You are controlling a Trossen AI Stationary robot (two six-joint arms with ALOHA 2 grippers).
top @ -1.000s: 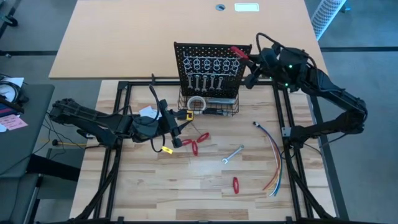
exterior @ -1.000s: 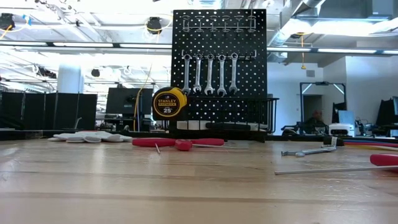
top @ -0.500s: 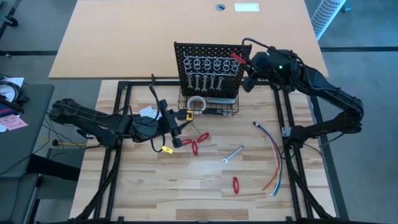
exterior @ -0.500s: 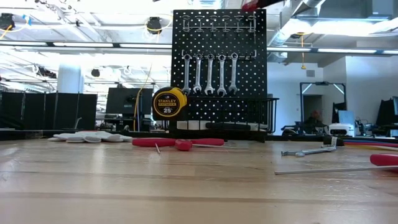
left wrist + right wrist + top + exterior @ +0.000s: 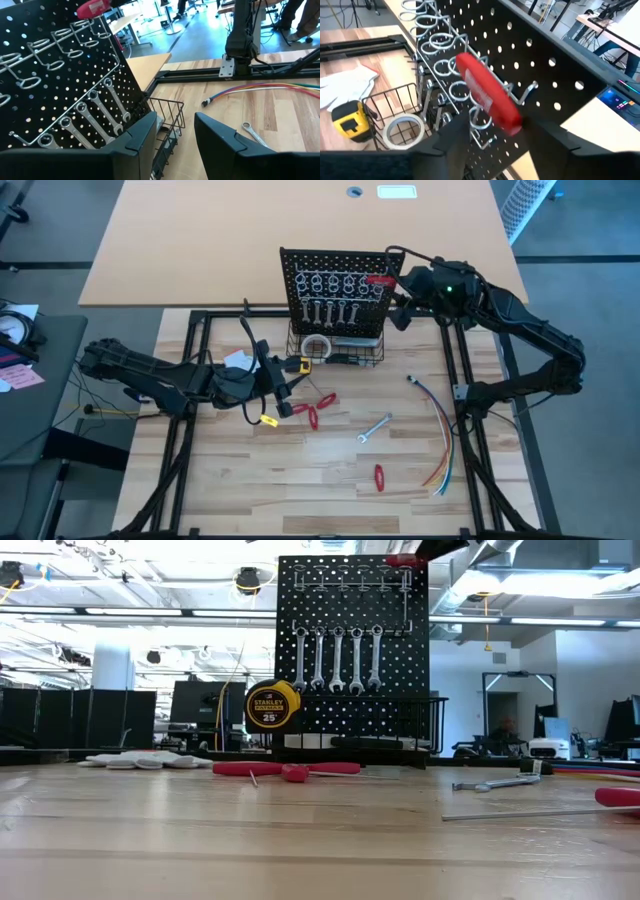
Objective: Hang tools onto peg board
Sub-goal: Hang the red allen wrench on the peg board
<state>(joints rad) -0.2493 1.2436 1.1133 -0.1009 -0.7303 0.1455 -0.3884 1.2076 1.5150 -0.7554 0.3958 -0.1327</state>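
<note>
Red-handled tool [image 5: 487, 95] being let go by right gripper [image 5: 400, 290], at the end ring hook [image 5: 480, 117] of the peg board [image 5: 300, 265], handle lying across that ring. Left gripper [image 5: 285, 385] open, held up, much farther away.

We see yellow tape measure [image 5: 272, 706], white glove [image 5: 150, 759], tape roll [image 5: 317, 345], coloured wires [image 5: 441, 430] on surface [image 5: 300, 480].

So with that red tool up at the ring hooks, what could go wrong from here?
1. The right claw is letting go of the red-handled tool at the end ring hook; if its tip misses the ring, it may drop into the wire basket.
2. Pushing harder could tip the peg board and shake the hanging wrenches.
</note>
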